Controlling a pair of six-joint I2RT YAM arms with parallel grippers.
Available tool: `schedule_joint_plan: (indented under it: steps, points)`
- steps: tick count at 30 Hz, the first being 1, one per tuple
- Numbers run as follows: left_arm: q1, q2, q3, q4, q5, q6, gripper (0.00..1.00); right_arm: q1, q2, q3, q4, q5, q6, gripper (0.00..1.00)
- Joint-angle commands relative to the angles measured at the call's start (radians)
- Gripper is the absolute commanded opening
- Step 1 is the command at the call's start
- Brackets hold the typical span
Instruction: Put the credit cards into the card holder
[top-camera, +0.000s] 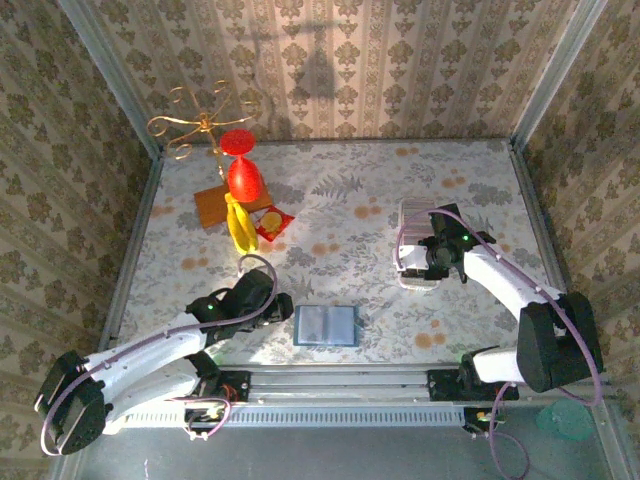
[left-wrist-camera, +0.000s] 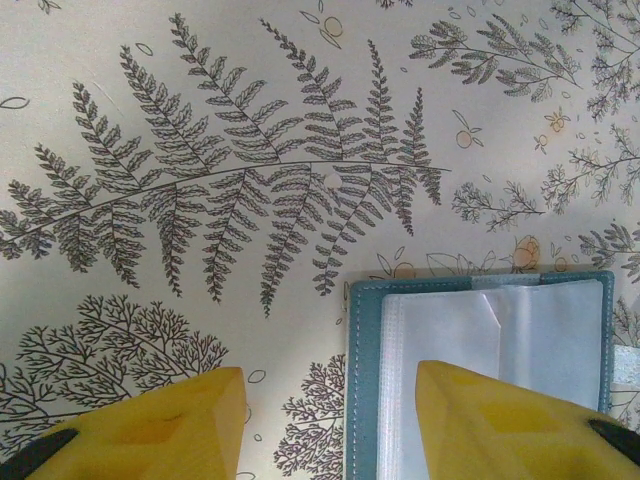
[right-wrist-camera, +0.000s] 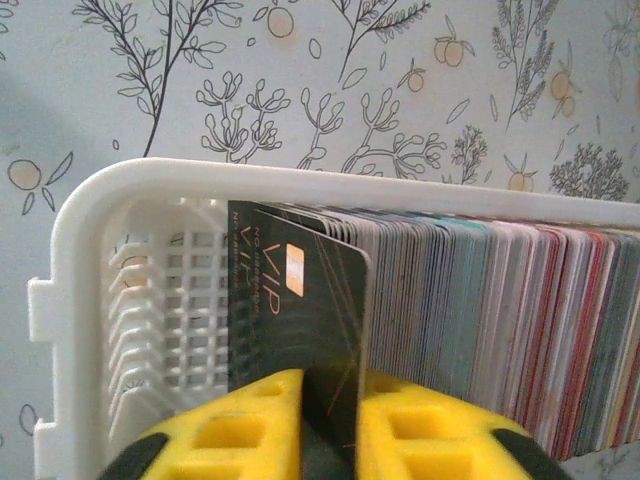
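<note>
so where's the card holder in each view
top external: holder lies open, low centre.
left wrist: holder sits lower right, partly behind a yellow finger.
right wrist: basket of cards, with a dark card in the right gripper.
shared landmark: leaf-print tablecloth.

card holder (left-wrist-camera: 470, 320) cut off below; card row (right-wrist-camera: 480, 320) runs off right.
</note>
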Motion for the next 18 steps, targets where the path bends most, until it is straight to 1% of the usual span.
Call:
schedule_joint_plan:
  steps: [1,4,7,10,14,16,18]
  points:
    - [-0.010,-0.012,-0.011,0.004,0.017,-0.003,0.48,0.004,-0.027,0.037,-0.018,0.026,0.001,0.14]
    - [-0.012,-0.012,-0.011,0.003,0.026,0.001,0.49,0.008,-0.039,0.041,-0.027,0.030,0.006,0.11]
    - [-0.015,-0.011,-0.011,0.004,0.036,0.011,0.52,0.008,-0.061,0.040,-0.028,0.029,0.014,0.07]
    - [-0.018,-0.006,-0.011,0.005,0.047,0.018,0.55,0.009,-0.081,0.041,-0.028,0.033,0.024,0.06]
    - [-0.020,0.008,-0.005,0.005,0.064,0.030,0.60,0.011,-0.107,0.051,-0.088,0.027,0.037,0.06]
    - [-0.024,0.020,0.000,0.006,0.072,0.038,0.65,0.013,-0.122,0.059,-0.118,0.022,0.039,0.06]
    - [-0.026,0.033,0.006,0.006,0.078,0.042,0.66,0.014,-0.137,0.060,-0.126,0.017,0.042,0.06]
